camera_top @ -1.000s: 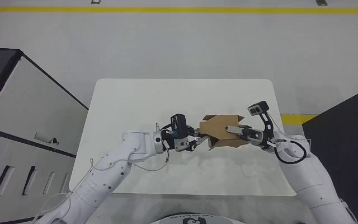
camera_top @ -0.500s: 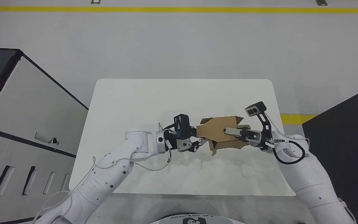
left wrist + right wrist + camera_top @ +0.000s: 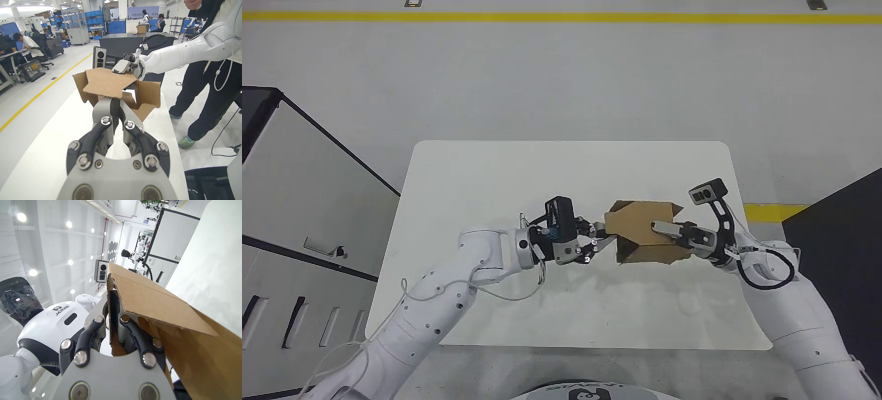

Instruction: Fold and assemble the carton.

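Cardboard carton (image 3: 634,240) flap hides the narrowed left pincer (image 3: 115,103) tips; right pincer (image 3: 112,315) clamps a wall.

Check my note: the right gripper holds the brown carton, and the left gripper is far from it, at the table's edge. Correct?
No. The right gripper holds the brown carton, but the left gripper is close at its opposite flap, as the left wrist view shows.

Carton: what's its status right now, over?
Right gripper: jaws shut on a wall of the carton. Left gripper: jaws shut, tips at a flap's edge. Carton half-formed, flaps open. Nothing in the way.
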